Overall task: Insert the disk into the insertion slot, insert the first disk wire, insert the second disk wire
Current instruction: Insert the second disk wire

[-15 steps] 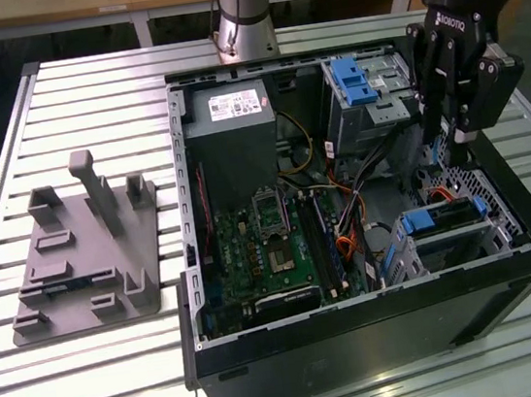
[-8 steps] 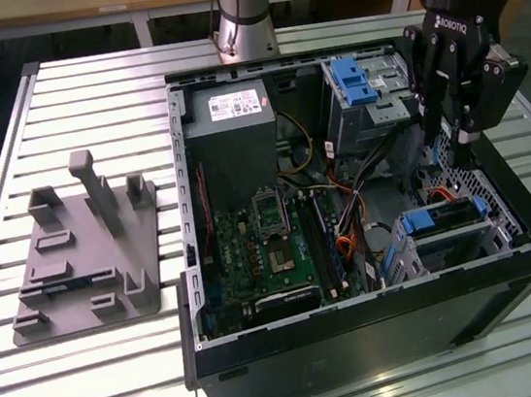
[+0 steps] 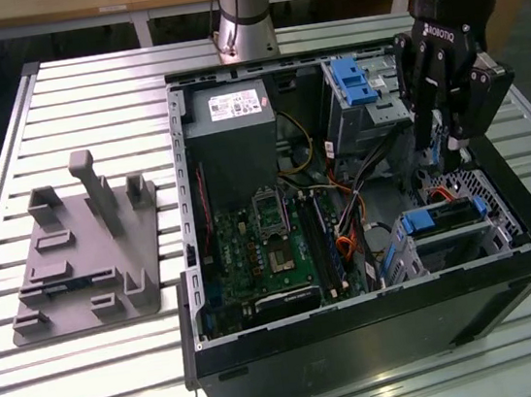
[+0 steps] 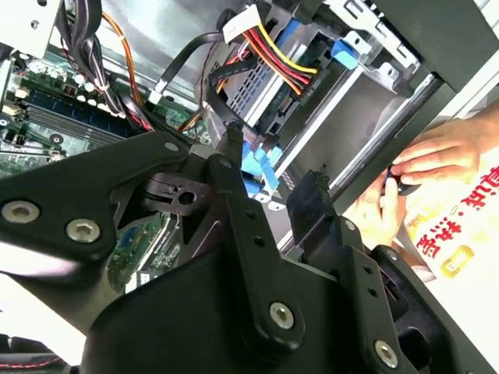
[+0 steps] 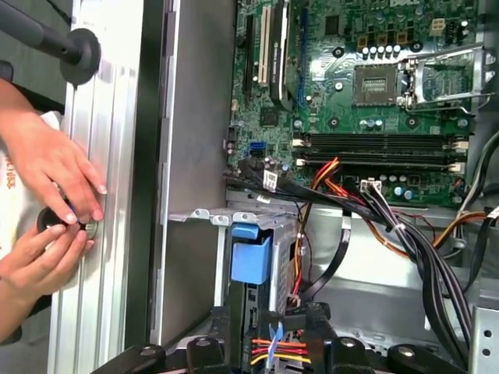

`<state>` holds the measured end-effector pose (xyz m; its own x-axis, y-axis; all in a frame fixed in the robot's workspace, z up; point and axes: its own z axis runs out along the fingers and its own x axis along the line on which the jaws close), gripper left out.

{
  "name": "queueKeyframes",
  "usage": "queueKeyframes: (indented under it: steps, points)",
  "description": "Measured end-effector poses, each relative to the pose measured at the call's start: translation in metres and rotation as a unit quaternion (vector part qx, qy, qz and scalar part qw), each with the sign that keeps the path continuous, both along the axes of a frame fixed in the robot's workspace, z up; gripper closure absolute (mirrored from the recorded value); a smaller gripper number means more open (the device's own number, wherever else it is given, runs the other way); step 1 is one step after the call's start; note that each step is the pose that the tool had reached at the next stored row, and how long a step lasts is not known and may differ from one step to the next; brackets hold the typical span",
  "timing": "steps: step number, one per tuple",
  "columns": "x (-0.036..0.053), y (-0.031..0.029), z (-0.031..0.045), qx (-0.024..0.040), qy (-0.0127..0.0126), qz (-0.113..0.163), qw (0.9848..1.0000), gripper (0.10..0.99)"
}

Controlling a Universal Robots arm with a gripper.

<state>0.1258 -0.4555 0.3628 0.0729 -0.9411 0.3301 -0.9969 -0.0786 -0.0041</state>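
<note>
In the exterior view the disk (image 3: 441, 217), with its blue carrier, lies in the insertion slot (image 3: 461, 253), a grey metal cage at the near right corner of the open computer case. My gripper (image 3: 439, 141) hangs above that cage, fingers pointing down. In the second wrist view my gripper (image 4: 269, 175) is open, and the blue carrier edge (image 4: 261, 167) shows through the gap. A bundle of red, yellow and orange wires (image 5: 273, 344) and a flat black cable (image 5: 331, 261) run close to my gripper (image 5: 269, 323) in the first wrist view. Nothing is clamped between the fingers.
A person's hands (image 5: 54, 202) work on a small part on the table just outside the case wall, also seen as hands (image 4: 425, 160). A taller bay with a blue latch (image 3: 353, 84), the power supply (image 3: 233, 134) and the motherboard (image 3: 262, 248) fill the case. A grey fixture plate (image 3: 86, 251) lies at the exterior view's left.
</note>
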Motion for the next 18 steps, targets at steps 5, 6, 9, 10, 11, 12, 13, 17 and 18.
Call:
queueKeyframes:
  steps: [5, 6, 9, 10, 11, 12, 13, 17, 18]
  points:
    - [-0.0001, 0.0024, -0.0029, -0.0072, -0.0011, 0.009, 0.9999, 0.659]
    - [-0.0001, 0.0027, -0.0032, -0.0073, -0.0019, 0.010, 0.9999, 0.659]
    - [-0.0001, 0.0028, -0.0040, -0.0073, -0.0042, 0.013, 0.9999, 0.729]
    - [-0.0001, 0.0028, -0.0043, -0.0073, -0.0058, 0.014, 0.9999, 0.729]
    - [-0.0002, 0.0029, -0.0046, -0.0074, -0.0082, 0.014, 0.9998, 0.729]
    - [-0.0005, 0.0029, -0.0051, -0.0075, -0.0109, 0.014, 0.9998, 0.729]
    - [-0.0009, 0.0028, -0.0056, -0.0074, -0.0139, 0.014, 0.9998, 0.729]
    - [-0.0044, 0.0029, -0.0063, -0.0076, -0.0186, 0.012, 0.9997, 0.729]
    - [-0.0054, 0.0028, -0.0064, -0.0076, -0.0186, 0.011, 0.9997, 0.729]
